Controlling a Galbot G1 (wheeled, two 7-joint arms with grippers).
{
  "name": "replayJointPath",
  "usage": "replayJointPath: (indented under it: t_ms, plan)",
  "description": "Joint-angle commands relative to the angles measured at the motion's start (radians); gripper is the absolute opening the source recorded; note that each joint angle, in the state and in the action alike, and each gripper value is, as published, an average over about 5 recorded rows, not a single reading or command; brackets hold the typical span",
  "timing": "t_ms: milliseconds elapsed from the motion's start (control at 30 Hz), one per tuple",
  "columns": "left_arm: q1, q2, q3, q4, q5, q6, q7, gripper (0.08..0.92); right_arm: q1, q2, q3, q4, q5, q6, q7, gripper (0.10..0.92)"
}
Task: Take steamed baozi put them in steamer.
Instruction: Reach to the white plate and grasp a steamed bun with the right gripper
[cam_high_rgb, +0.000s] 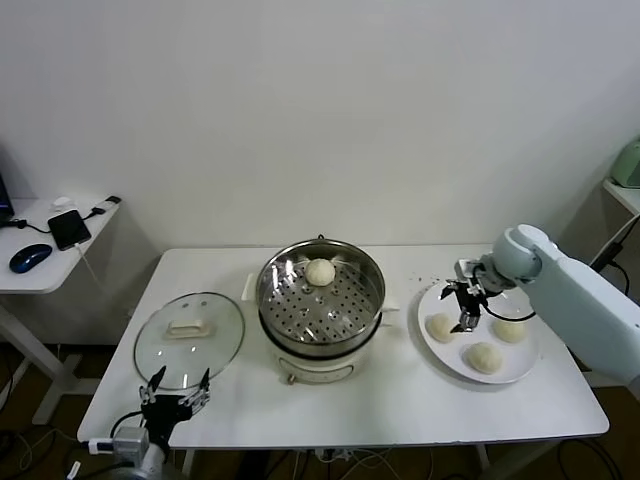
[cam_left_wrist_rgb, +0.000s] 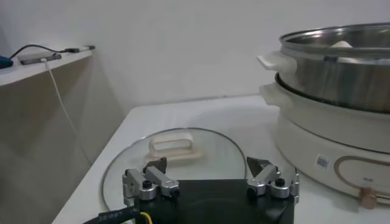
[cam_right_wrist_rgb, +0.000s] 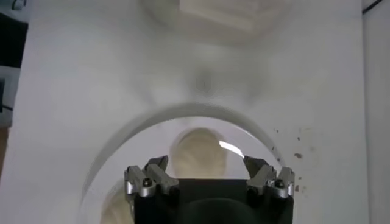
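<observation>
White wall is seen behind a white table (cam_high_rgb: 380, 400), and a small side desk (cam_high_rgb: 40, 265) with a mouse and a phone is seen at the far left. On the table, the steamer (cam_high_rgb: 320, 300) is set in the middle, and one baozi (cam_high_rgb: 320, 271) is seen inside it, on the tray with holes, near the back wall of the pot. A glass lid (cam_high_rgb: 188, 338) is laid flat on the table just beside the steamer, on the robot's left. A white plate (cam_high_rgb: 478, 332) is set on the other side, and three more baozi (cam_high_rgb: 485, 357) are kept on it. The right gripper (cam_high_rgb: 465, 302) is held just above the plate, over the bun nearest the steamer. Its jaws are spread wide, with the bun seen between them, and nothing is held. The bun is not touched. The left gripper (cam_left_wrist_rgb: 210, 176) is parked low at the front edge of the table, near the lid; it is also opened wide and nothing is held.
</observation>
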Motion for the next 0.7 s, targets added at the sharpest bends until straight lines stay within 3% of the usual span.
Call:
replayJointPath:
  t_ms: [33,700]
  plan:
    - [0.0,-0.003,-0.002,0.01,0.006,0.001,0.001,0.823,-0.025,0.073,0.039,-0.123,-0.086,0.107,-0.031,0.823]
    - [-0.002,0.001,-0.006,0.023,0.005,0.001,0.003,0.823,-0.014,0.136,0.044,-0.214,-0.147,0.08,-0.012,0.823]
